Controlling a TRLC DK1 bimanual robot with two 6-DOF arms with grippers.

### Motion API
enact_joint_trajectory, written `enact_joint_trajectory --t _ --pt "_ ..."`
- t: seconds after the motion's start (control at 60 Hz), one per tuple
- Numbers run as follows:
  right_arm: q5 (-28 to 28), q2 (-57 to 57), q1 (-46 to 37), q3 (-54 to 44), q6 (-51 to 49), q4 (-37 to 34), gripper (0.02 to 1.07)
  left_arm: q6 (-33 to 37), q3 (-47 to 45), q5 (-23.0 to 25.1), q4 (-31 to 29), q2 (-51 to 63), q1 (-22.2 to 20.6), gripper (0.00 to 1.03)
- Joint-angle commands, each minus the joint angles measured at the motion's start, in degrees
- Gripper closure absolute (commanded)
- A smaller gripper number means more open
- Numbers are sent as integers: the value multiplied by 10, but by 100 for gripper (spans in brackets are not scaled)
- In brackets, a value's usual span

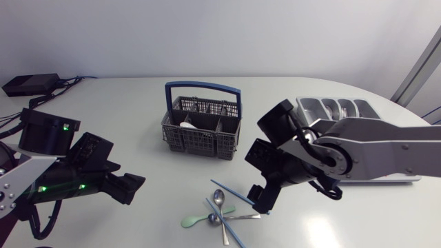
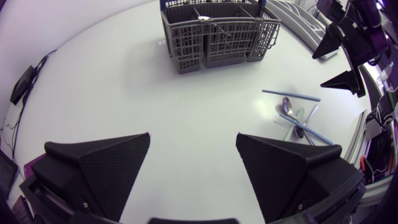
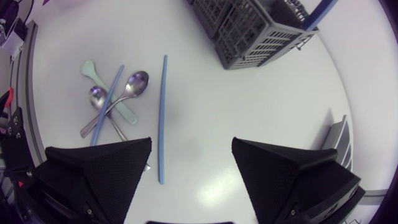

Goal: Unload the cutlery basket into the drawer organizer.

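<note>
The cutlery basket (image 1: 200, 141) is grey mesh with a dark blue handle (image 1: 203, 87). The sticks (image 3: 162, 112) are light blue. One spoon (image 3: 93, 70) is mint green.

Robotics lab: white table (image 1: 138, 114), left arm (image 1: 65, 172) (green status lights), right arm (image 1: 386, 148), cabled black box (image 1: 31, 84).

My left arm (image 1: 89, 169) sits low over the tabletop (image 1: 138, 124), jaws spread wide; my right arm (image 1: 386, 148) angles down, jaws likewise apart.

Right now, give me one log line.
left tool open, away from cutlery | right tool open over blue stick, beside cutlery pile | basket upright | organizer partly hidden
</note>
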Motion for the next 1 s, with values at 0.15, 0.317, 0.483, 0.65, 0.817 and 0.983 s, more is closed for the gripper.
enact_joint_trajectory --t 0.15,0.317,0.483,0.65,0.817,0.983 --pt "-49 73 1 4 -78 -1 51 40 -22 46 -9 -12 -6 8" --pt "-75 98 -3 24 -92 -16 65 85 -27 100 -41 -12 -10 8" --pt "-75 125 -3 32 -99 -17 71 136 -40 119 -58 -32 -40 8" --pt "-75 142 -10 39 -111 -22 71 208 -42 138 -70 -40 -57 9" --pt "-75 159 -9 45 -115 -35 71 272 -38 146 -91 -25 -91 12" --pt "-80 187 -10 52 -125 -48 81 310 -39 146 -110 -24 -119 12"
